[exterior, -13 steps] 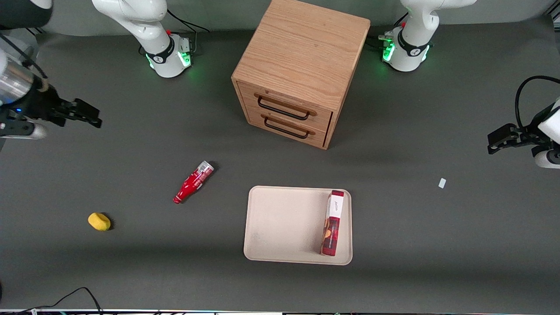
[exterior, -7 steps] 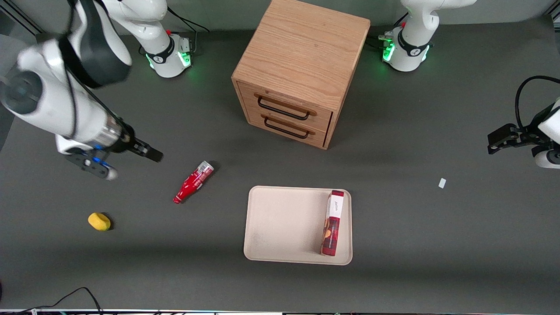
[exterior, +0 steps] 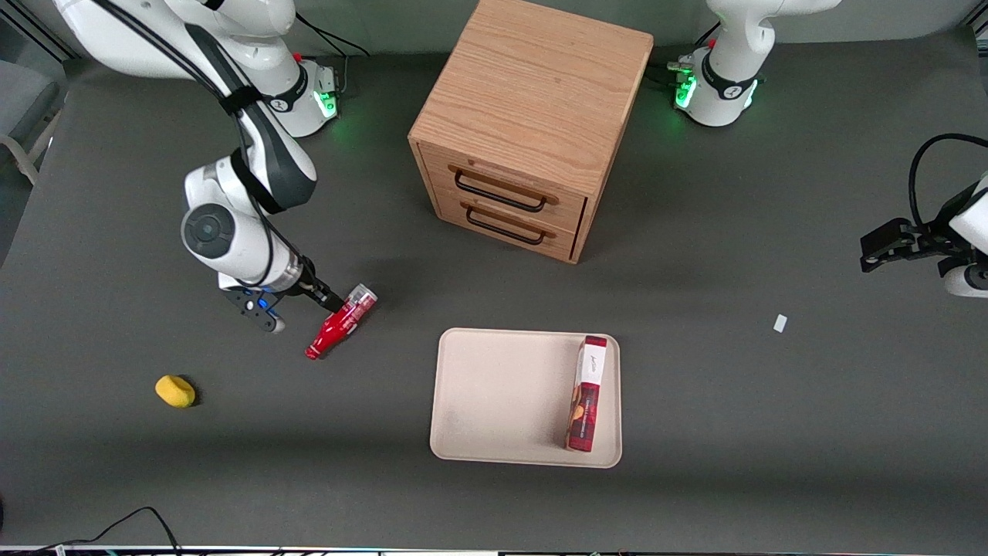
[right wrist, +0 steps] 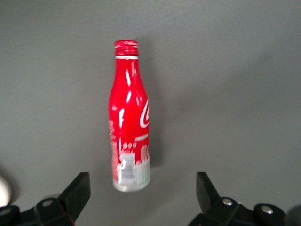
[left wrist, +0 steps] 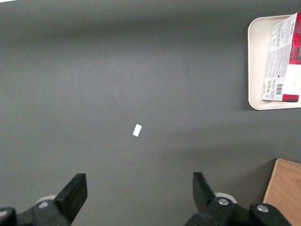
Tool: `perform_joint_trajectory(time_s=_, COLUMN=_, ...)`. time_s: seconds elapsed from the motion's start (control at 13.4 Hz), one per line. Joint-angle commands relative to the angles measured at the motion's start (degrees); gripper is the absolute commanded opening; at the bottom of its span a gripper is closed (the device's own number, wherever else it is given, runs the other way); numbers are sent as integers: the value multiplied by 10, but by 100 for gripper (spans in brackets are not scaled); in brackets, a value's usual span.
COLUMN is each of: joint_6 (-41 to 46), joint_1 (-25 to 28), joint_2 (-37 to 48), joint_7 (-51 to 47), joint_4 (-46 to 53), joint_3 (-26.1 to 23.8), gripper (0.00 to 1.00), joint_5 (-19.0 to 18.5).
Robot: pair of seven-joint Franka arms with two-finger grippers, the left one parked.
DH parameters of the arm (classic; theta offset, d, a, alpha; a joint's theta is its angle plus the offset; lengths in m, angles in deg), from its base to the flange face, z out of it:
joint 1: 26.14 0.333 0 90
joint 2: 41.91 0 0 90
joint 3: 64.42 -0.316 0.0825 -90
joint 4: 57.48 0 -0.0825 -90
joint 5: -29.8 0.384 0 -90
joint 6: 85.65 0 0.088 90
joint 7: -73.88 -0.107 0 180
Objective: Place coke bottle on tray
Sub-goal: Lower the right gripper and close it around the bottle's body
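The coke bottle [exterior: 341, 322] lies on its side on the grey table, red cap toward the front camera, clear base end toward the cabinet. My right gripper [exterior: 330, 304] hovers right over its base end, open and empty. In the right wrist view the bottle [right wrist: 129, 117] lies lengthwise ahead of the gripper [right wrist: 142, 179], its base between the two widely spread fingers [right wrist: 80, 186], not touching them. The beige tray [exterior: 502, 394] lies toward the parked arm's end from the bottle, and its corner shows in the left wrist view [left wrist: 256, 70].
A long red-and-white box [exterior: 588, 394] lies on the tray along one short side. A wooden two-drawer cabinet [exterior: 532, 116] stands farther from the camera. A yellow lump [exterior: 175, 391] lies nearer the camera than the gripper. A small white scrap [exterior: 780, 323] lies near the parked arm.
My right arm has swung in from the table's edge and come down over the bottle's base end. The bottle, tray and box have not moved.
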Motion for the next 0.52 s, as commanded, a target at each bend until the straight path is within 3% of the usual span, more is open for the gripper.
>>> perform_joint_trajectory(time_s=0.0, joint_6=-44, joint_1=3, joint_2=-64, joint_7=-81, joint_4=10, joint_3=-2, gripper=100, joint_5=-74)
perform_joint_trajectory(time_s=0.45, joint_6=-109, joint_1=3, joint_2=-108, joint_7=-92, joint_4=10, joint_3=1, gripper=100, joint_5=-78)
